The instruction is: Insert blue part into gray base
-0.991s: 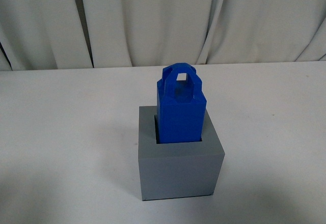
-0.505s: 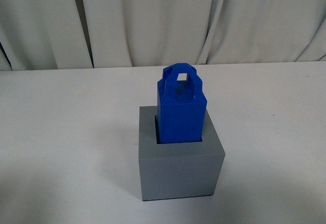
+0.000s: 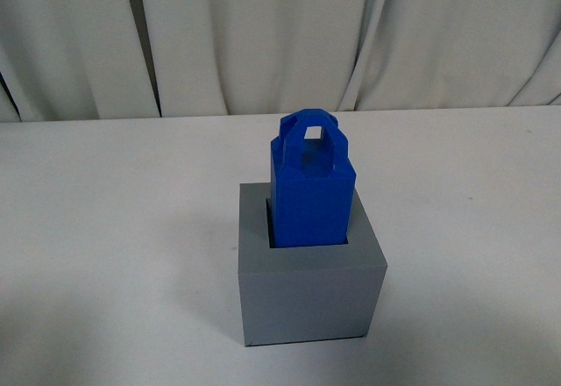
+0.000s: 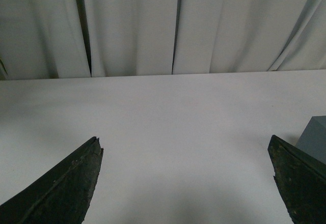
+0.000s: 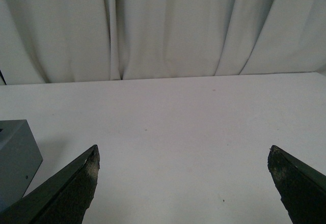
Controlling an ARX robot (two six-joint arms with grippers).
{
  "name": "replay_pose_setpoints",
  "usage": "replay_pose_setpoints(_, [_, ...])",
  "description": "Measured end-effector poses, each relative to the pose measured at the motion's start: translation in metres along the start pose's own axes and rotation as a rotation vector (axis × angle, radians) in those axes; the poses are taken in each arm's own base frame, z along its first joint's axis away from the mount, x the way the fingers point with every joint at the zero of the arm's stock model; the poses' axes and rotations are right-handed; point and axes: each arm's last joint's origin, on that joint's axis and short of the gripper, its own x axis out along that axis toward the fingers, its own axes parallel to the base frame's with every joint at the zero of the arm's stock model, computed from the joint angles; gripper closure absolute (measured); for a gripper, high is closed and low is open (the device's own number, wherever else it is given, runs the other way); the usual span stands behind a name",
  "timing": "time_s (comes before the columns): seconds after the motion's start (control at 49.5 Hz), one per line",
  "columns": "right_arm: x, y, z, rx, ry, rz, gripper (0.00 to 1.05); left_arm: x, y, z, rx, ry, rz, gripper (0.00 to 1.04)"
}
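Note:
The blue part [image 3: 310,184] stands upright in the square recess of the gray base [image 3: 311,289], its arched handle on top, in the middle of the white table in the front view. Neither arm shows in that view. My left gripper [image 4: 184,145] is open and empty over bare table; a corner of the gray base [image 4: 315,138] shows beside one of its fingers. My right gripper [image 5: 183,152] is open and empty over bare table; a corner of the gray base [image 5: 15,155] shows beside one of its fingers.
The white table [image 3: 114,228] runs back to a white curtain [image 3: 280,35] that hangs along its far edge. A dark gap in the curtain [image 3: 140,35] shows at the back left.

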Motion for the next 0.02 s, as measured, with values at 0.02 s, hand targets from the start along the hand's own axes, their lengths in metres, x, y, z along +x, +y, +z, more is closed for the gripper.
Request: replay_pose_setpoints(0.02, [0.0,0.0,0.0,0.0,0.0,0.0,0.07,0.0,0.0,0.0,0.0,0.0,0.0,0.06])
